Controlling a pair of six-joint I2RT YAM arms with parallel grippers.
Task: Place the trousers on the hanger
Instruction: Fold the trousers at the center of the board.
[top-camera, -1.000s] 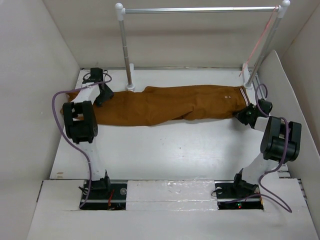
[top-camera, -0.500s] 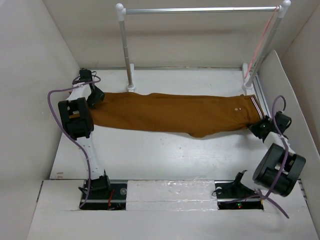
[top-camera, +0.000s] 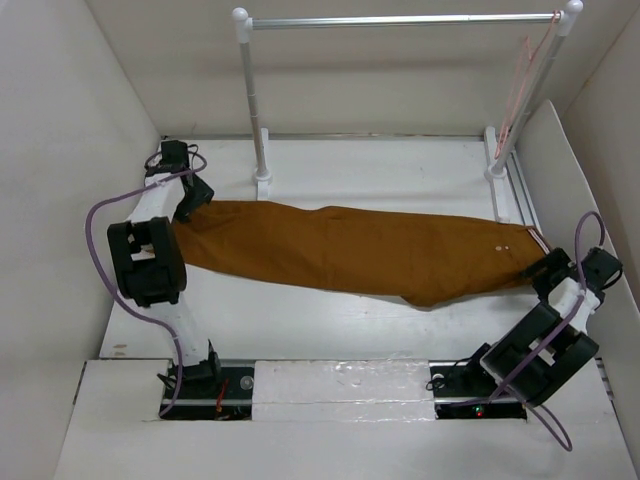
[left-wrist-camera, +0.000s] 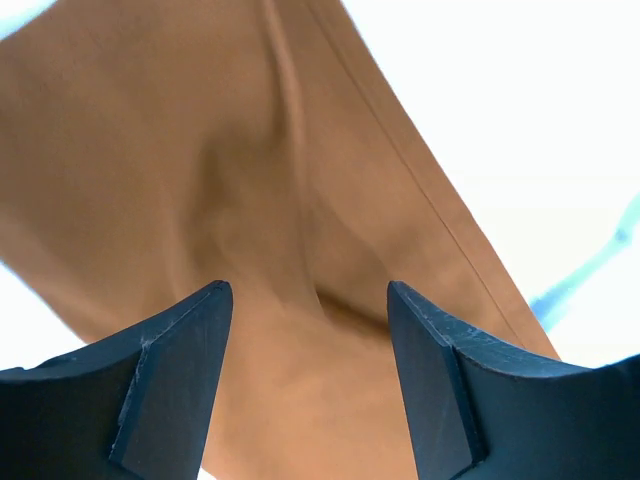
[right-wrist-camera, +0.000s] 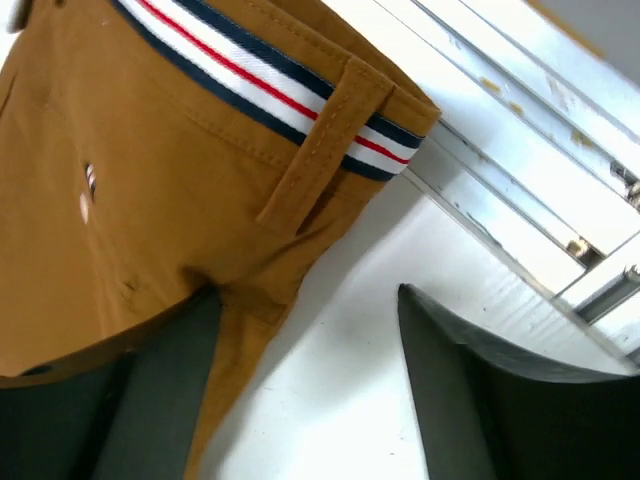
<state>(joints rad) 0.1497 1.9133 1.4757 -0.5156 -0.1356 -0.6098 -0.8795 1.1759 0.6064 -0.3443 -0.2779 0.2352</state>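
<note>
The rust-brown trousers (top-camera: 350, 250) lie flat and slanted across the table, leg ends at the left, striped waistband (right-wrist-camera: 270, 85) at the right. My left gripper (top-camera: 193, 200) hovers open over the leg end; cloth fills the left wrist view behind its spread fingers (left-wrist-camera: 307, 285). My right gripper (top-camera: 548, 268) stands open at the waistband corner. In the right wrist view (right-wrist-camera: 308, 290) one finger overlaps the cloth edge and the other is over bare table. The pale pink hanger (top-camera: 520, 70) hangs from the right end of the rail.
The silver rail (top-camera: 400, 19) spans the back on two white-footed posts (top-camera: 252, 100). A metal track (top-camera: 515, 200) runs along the table's right edge beside a slanted white panel (top-camera: 565, 170). White walls close in left, back and right.
My right gripper dragged the waistband nearer and to the right, then opened and let go. The trousers slid right under the left gripper, which stayed open. The hanger shifted slightly.
</note>
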